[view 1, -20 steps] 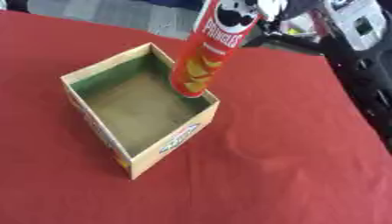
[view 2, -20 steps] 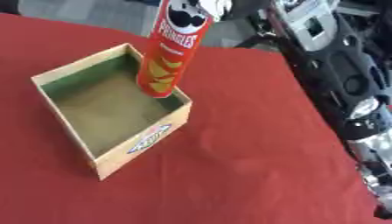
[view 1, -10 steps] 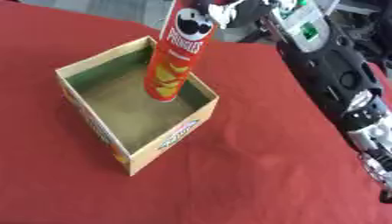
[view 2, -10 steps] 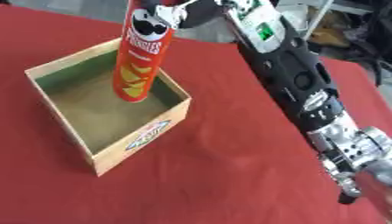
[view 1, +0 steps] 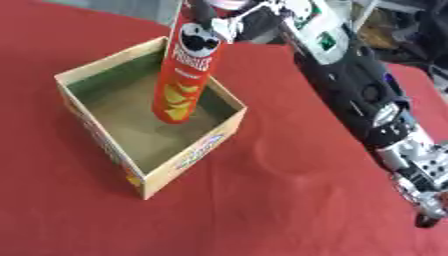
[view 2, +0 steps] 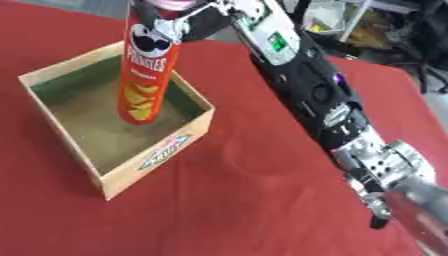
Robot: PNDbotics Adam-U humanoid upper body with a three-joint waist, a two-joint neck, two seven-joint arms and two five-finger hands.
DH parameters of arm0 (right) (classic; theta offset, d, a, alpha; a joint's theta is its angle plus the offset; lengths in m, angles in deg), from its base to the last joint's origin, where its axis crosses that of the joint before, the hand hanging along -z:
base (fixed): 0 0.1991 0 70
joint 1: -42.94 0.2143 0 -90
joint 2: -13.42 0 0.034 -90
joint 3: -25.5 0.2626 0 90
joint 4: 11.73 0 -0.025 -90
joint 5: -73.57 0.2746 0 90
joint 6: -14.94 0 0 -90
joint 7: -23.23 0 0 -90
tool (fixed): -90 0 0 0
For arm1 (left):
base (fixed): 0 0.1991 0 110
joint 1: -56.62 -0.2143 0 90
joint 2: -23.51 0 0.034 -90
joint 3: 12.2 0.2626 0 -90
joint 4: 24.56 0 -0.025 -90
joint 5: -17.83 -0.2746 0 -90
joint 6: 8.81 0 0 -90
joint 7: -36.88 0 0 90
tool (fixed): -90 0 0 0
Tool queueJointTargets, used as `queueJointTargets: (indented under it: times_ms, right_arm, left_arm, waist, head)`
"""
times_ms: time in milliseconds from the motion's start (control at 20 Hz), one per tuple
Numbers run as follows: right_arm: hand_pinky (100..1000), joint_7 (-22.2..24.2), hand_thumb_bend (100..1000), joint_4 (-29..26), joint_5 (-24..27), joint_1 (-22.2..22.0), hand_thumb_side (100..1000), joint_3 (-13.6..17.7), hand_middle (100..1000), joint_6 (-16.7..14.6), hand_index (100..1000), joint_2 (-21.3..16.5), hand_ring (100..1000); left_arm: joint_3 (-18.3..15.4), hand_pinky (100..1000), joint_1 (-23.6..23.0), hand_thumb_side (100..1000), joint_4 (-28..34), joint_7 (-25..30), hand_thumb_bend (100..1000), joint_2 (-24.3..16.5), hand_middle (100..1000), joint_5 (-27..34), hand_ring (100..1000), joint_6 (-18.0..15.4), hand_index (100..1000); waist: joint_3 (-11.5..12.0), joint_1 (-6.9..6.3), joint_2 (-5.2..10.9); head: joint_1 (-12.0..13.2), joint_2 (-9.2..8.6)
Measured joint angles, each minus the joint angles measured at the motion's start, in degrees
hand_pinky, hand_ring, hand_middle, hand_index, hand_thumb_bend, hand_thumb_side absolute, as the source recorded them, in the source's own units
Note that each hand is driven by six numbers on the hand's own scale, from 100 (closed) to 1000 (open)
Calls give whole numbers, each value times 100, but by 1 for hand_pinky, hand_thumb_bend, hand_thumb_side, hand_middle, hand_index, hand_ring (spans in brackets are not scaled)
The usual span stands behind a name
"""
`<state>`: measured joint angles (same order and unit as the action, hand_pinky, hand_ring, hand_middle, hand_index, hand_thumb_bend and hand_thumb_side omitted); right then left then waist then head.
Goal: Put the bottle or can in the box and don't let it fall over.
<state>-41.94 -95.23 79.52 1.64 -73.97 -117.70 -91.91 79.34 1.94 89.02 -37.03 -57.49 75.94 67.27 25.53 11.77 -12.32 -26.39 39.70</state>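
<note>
A red cloth covers the table (view 1: 289, 200) from edge to edge, wrinkled a little just right of the box. The robot's right arm (view 1: 359, 90), black with silver joints, reaches in along the right side toward the far edge. Toward the left of the table sits an open cardboard box (view 1: 188, 157), square, with a green lining on its inner walls and a printed label on its near right wall. Over it the right hand holds a tall red chip can (view 1: 185, 75), leaning slightly, its lower end near the box's far right side, not yet set down. The right hand (view 1: 238, 22) is at the can's top, fingers curled round it just above the printed face. The left hand shows nowhere.
</note>
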Motion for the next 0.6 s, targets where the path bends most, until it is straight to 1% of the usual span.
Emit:
queueJointTargets:
  times_ms: [50,100,150,200,250,300,350,400,450,600]
  right_arm:
    - [282,14,100,0,-31,-17,100,-15,497,14,573,14,475]
    - [349,28,100,0,-70,-33,100,-20,525,28,604,34,506]
    - [443,40,100,-1,-118,-36,100,-33,587,40,648,39,554]
    - [563,54,100,-6,-173,-36,100,-46,660,54,705,40,623]
    - [730,68,100,-16,-238,-36,100,-49,769,68,779,41,747]
    - [800,88,100,-45,-312,-36,100,-49,808,88,806,41,796]
    - [850,108,100,-81,-390,-36,369,-48,829,108,826,41,834]
    - [874,117,100,-118,-471,-36,513,-45,843,117,835,41,857]
    - [888,116,100,-159,-546,-36,565,-36,855,116,842,41,872]
    - [885,52,100,-265,-736,-36,611,10,858,52,854,43,877]
  left_arm:
    - [1,866,0,468,0,23,727,0,870,6,924,7,815]
    - [3,865,0,468,0,46,727,0,869,13,924,15,815]
    - [4,864,0,469,0,72,727,0,868,18,923,19,815]
    - [8,863,0,469,0,95,727,0,866,22,923,27,815]
    - [16,863,0,470,0,114,727,0,865,27,922,31,814]
    - [27,862,0,470,0,135,727,0,865,33,923,37,814]
    - [34,858,0,471,0,156,727,0,864,36,923,39,814]
    - [36,855,0,471,0,177,727,0,864,38,922,42,814]
    - [37,851,0,471,0,199,727,0,863,40,922,41,814]
    - [52,842,0,469,0,248,727,0,862,48,922,34,813]
  waist:
    - [0,1,-4]
    - [0,1,-5]
    - [0,1,-6]
    - [0,2,-6]
    - [0,2,-6]
    - [-1,2,-6]
    - [-3,2,-6]
    - [-5,2,-6]
    - [-7,2,-6]
    - [-9,2,-7]
  head:
    - [-1,0]
    - [-1,0]
    - [-1,-1]
    - [2,-2]
    - [8,-2]
    - [14,-3]
    - [27,-5]
    - [41,-5]
    - [53,-5]
    - [60,-5]
